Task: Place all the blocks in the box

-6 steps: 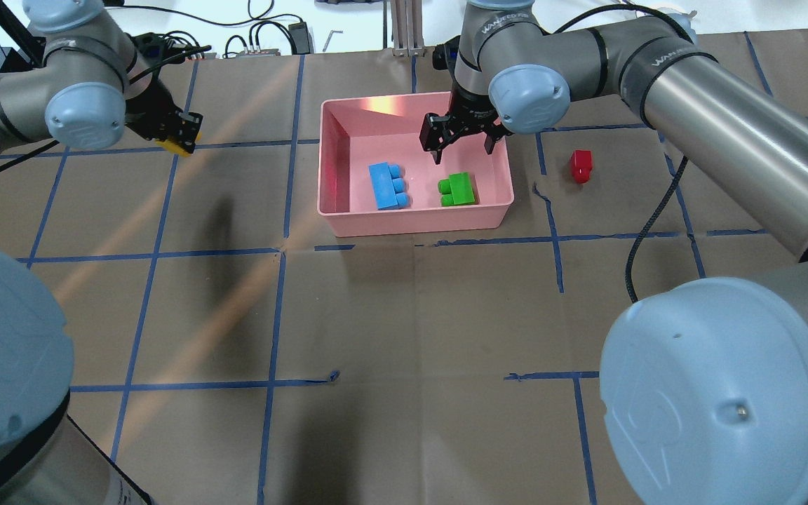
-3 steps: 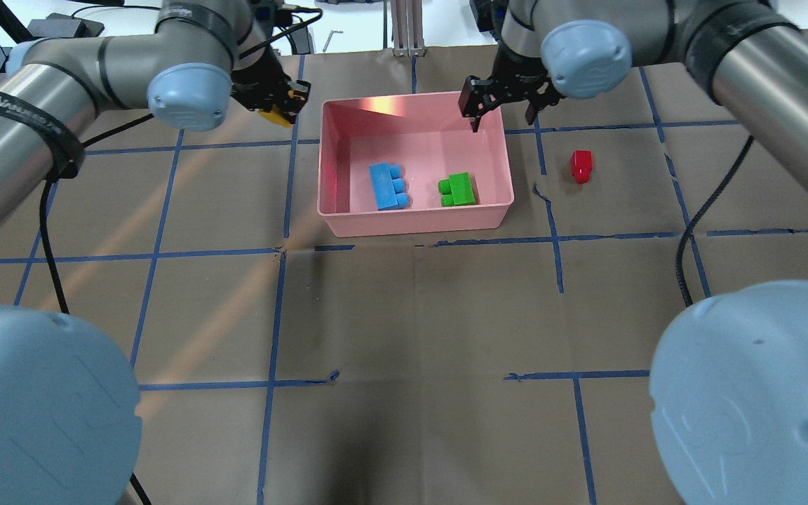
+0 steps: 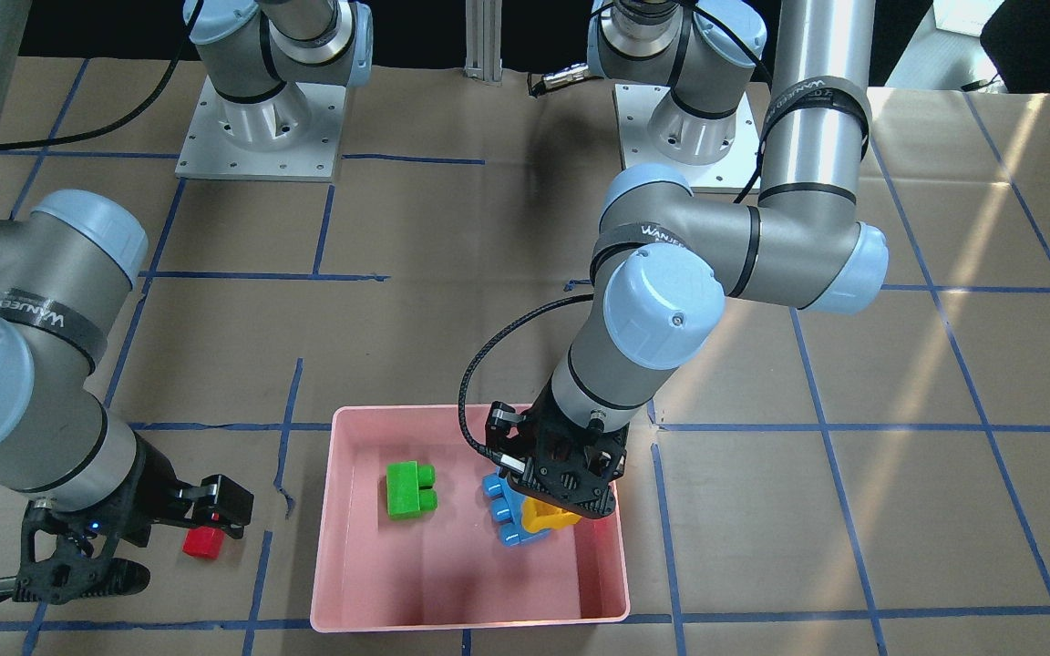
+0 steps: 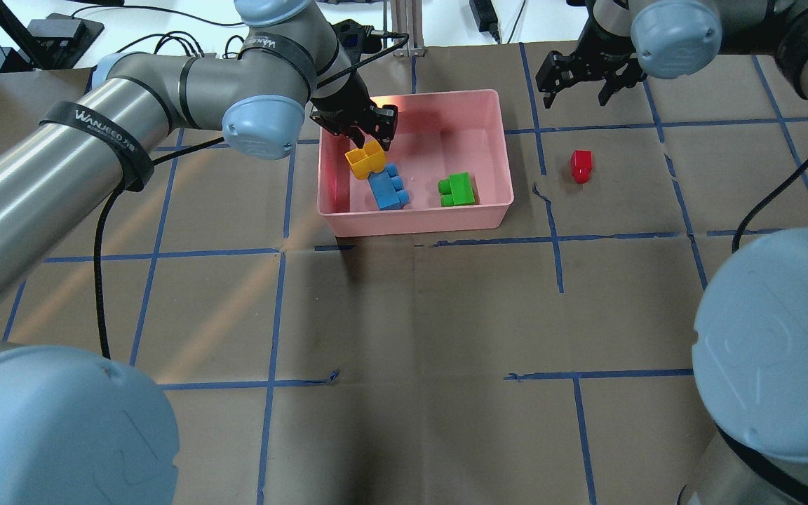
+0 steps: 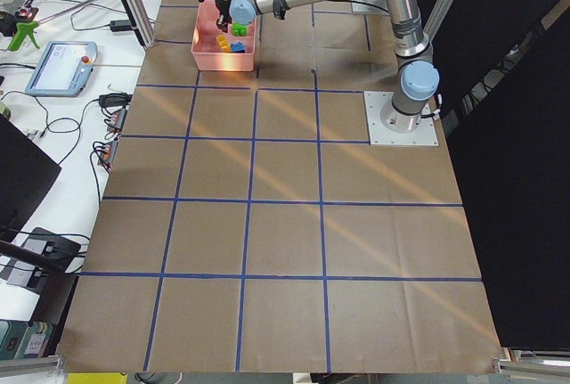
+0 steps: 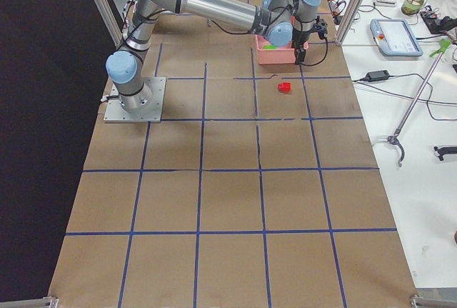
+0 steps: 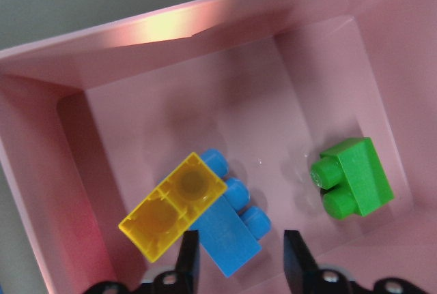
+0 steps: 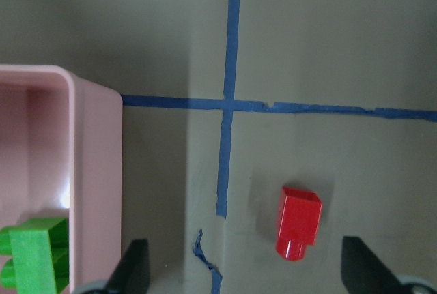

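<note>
Brightly but unevenly lit from overhead. Crossed by warm slanting streaks of light on the table (image 4: 411, 315), with soft dark shadows between them. Glaring orange-white on the far wall of the box (image 7: 164, 29). Sharp everywhere, dimmer and greyer through the right wrist camera

Red block (image 4: 581, 166) well apart from box (image 4: 411, 221)

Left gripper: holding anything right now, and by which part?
Nothing held. The left gripper is open; the yellow two-stud plastic brick lies outside its fingers, atop the blue three-stud plastic brick in the pink tray.
</note>
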{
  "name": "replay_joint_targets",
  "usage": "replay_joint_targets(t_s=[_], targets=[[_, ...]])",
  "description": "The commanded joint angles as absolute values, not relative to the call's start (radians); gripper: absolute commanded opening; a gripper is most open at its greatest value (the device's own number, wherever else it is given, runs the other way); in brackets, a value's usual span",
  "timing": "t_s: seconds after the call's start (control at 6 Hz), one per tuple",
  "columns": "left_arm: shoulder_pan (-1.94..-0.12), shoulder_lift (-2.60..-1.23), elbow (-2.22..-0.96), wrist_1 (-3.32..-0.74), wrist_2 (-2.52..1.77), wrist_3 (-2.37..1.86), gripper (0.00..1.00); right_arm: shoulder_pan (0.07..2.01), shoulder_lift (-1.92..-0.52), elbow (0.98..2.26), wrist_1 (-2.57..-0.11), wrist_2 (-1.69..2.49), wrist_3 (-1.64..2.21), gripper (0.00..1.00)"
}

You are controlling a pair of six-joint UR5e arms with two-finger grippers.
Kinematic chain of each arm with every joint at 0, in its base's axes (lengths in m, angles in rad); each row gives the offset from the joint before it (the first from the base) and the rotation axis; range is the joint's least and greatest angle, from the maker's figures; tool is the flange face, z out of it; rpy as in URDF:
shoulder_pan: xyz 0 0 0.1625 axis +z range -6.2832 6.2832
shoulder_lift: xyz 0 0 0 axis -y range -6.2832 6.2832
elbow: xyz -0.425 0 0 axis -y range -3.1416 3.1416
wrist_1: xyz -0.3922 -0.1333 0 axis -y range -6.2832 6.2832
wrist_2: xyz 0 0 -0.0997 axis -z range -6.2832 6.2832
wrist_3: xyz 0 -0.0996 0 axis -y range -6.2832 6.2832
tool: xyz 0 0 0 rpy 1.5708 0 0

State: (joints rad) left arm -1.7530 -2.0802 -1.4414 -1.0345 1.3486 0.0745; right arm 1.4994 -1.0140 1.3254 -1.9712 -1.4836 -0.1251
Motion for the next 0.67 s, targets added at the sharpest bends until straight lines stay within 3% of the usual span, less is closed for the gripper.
replay_joint_targets(t_s=[0.0, 0.5], targets=[[-1.756, -2.042, -1.442, -1.052, 1.348, 0.019, 1.00, 1.477, -0.942, 1.339, -2.014, -1.565, -0.127, 1.00], [-1.703, -1.845, -1.430, -1.373, 1.400, 0.021, 1.00, 1.460, -0.894, 1.396, -2.023, -1.577, -0.112, 0.99]])
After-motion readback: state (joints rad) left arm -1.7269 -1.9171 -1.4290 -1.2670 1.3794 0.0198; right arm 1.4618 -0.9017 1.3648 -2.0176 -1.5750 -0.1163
